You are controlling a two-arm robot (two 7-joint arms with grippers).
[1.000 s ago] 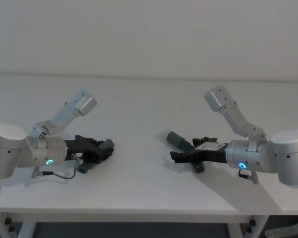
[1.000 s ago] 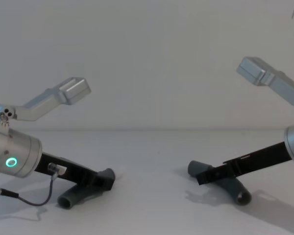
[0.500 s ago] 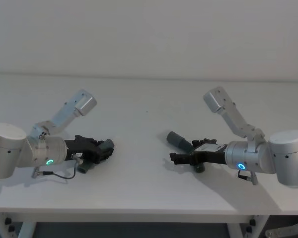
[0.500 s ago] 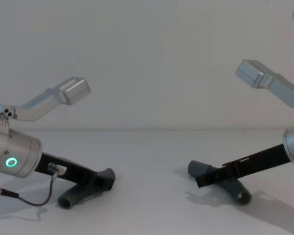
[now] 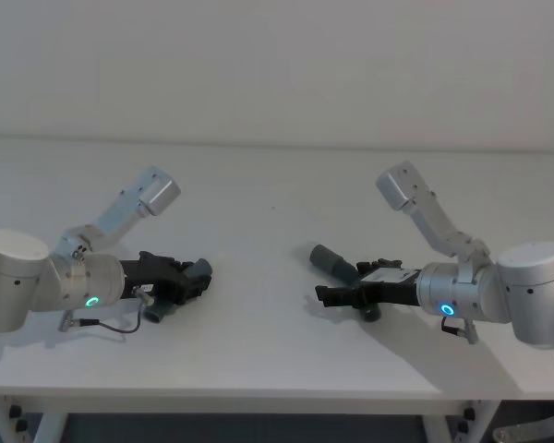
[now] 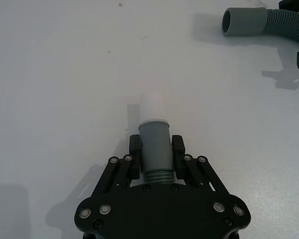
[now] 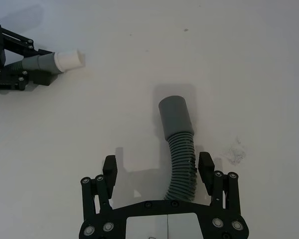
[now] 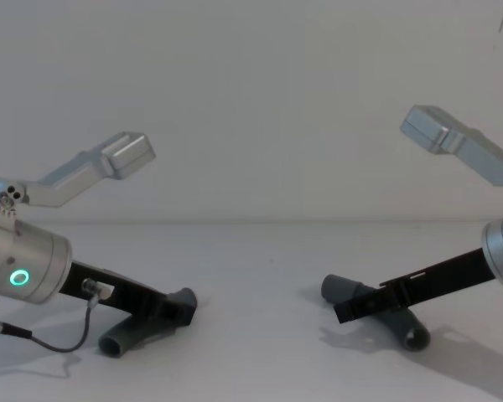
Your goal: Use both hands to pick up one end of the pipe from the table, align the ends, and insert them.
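Pipe pieces (image 7: pixel 178 129) (two): left gripper's (image 6: pixel 156 149) jaws clamp white-tipped one (image 6: pixel 154 132), right gripper's (image 7: pixel 158 163) apart.

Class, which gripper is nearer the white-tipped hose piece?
Left. The left gripper is clamped on the white-tipped hose piece. The right gripper sits across the table, open around the cuffed hose piece.

On the table (image 5: pixel 277 203), the plug-tipped hose piece (image 6: pixel 154 144) sat at the left, clamped in the left gripper (image 5: pixel 189 277). Well apart to its right, the cuffed hose piece (image 7: pixel 177 124) lay between the right gripper (image 7: pixel 158 165)'s spread fingers.
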